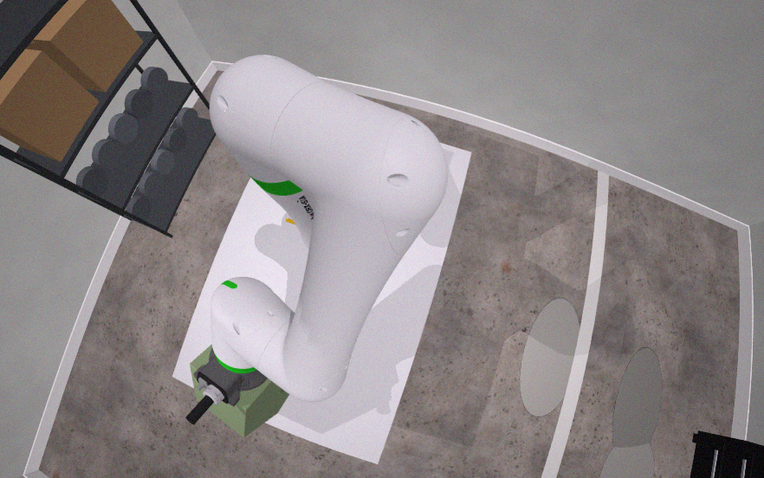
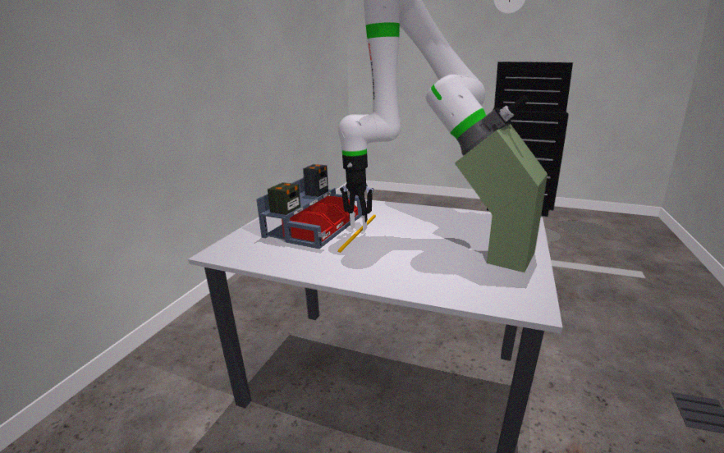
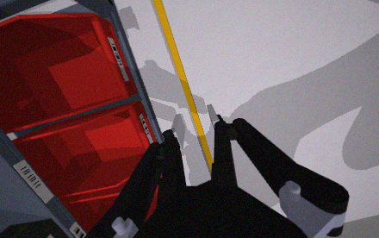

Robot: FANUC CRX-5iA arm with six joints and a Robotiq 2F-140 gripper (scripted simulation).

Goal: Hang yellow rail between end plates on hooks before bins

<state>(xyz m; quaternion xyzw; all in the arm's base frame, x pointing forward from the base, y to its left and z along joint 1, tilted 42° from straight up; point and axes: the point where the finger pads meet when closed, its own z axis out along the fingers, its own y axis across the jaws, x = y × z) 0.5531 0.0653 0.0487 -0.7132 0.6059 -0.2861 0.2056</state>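
The yellow rail (image 3: 183,82) is a thin long bar lying on the white table just in front of the red bins (image 3: 73,112). It also shows in the exterior view (image 2: 356,233), running along the bin rack's front. My gripper (image 3: 195,116) hangs straight above the rail, with one finger on each side of it. The fingers stand partly apart with a gap around the rail and do not touch it. The gripper also shows in the exterior view (image 2: 362,205), close over the table. I cannot make out the two hooks. In the top view the arm hides all but a small yellow bit of the rail (image 1: 289,221).
The grey rack (image 2: 299,221) holds the red bins, with two dark boxes (image 2: 301,189) on its shelf behind. The green robot pedestal (image 2: 504,203) stands at the table's right side. A black cabinet (image 2: 533,122) stands by the far wall.
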